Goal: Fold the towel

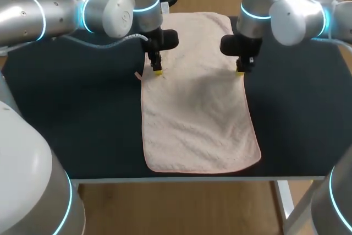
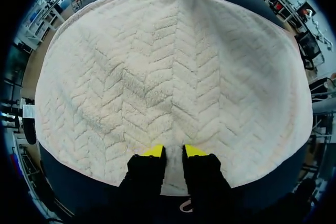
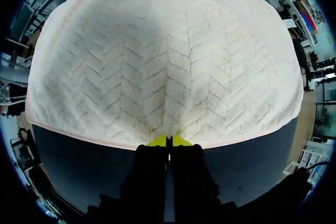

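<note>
No fold is made yet, as far as I can judge: the towel [image 1: 198,114] lies flat in one layer in the middle of the dark worktop [image 1: 71,125], its length running from 12 to 6 o'clock. The left fingers [image 2: 153,152] are still closing on its long edge at about 10 o'clock with a bit of cloth between them, and the right fingers [image 3: 157,141] are pinched nearly together on the opposite edge at about 2 o'clock. So only the right grasp seems done and the whole folding is left; no container is seen on the worktop.
</note>
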Motion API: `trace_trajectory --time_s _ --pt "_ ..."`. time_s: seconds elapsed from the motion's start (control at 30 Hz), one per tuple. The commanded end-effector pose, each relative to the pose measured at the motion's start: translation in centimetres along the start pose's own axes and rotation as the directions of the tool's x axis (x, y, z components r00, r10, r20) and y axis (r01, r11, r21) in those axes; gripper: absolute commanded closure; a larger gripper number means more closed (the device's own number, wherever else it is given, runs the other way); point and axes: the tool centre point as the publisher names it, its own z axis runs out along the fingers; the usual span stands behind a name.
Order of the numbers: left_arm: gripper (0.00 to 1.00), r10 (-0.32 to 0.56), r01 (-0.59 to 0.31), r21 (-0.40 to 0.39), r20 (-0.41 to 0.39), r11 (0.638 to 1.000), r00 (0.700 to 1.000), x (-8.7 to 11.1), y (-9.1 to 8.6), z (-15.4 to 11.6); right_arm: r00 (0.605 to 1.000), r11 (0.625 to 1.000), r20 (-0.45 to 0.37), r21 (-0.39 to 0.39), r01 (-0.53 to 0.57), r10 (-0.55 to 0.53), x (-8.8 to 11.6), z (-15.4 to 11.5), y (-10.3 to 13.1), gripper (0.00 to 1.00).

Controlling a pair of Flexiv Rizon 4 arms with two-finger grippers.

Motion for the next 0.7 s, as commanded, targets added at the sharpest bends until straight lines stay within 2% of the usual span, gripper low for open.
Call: trace_trajectory --time_s 0.03,0.4,0.5,0.63,0.7 --pt "1.00 -0.001 0.000 0.014 0.027 1.000 1.000 0.8 0.3 -1.6 1.000 1.000 0.018 -0.005 0.003 -0.002 0.4 -1.1 -0.2 1.00" --pt "1.00 -0.019 0.016 0.053 0.050 0.998 0.999 1.4 0.2 -4.1 0.998 1.000 0.064 -0.025 -0.001 0.002 0.6 -3.4 -0.1 1.00" --pt "1.00 -0.004 0.002 0.035 0.062 0.999 0.998 1.1 0.1 -5.0 0.998 1.000 0.069 -0.022 0.002 0.000 0.4 -3.9 0.1 1.00" --pt "1.00 -0.005 0.002 0.039 0.091 0.999 0.996 0.4 0.2 -7.4 0.992 0.999 0.120 0.013 0.031 -0.032 -0.3 -6.5 0.0 1.00" --pt "1.00 -0.007 0.002 0.048 0.115 0.999 0.993 0.0 0.3 -8.9 0.989 1.000 0.147 0.005 0.027 -0.027 -0.7 -8.2 -0.2 1.00"
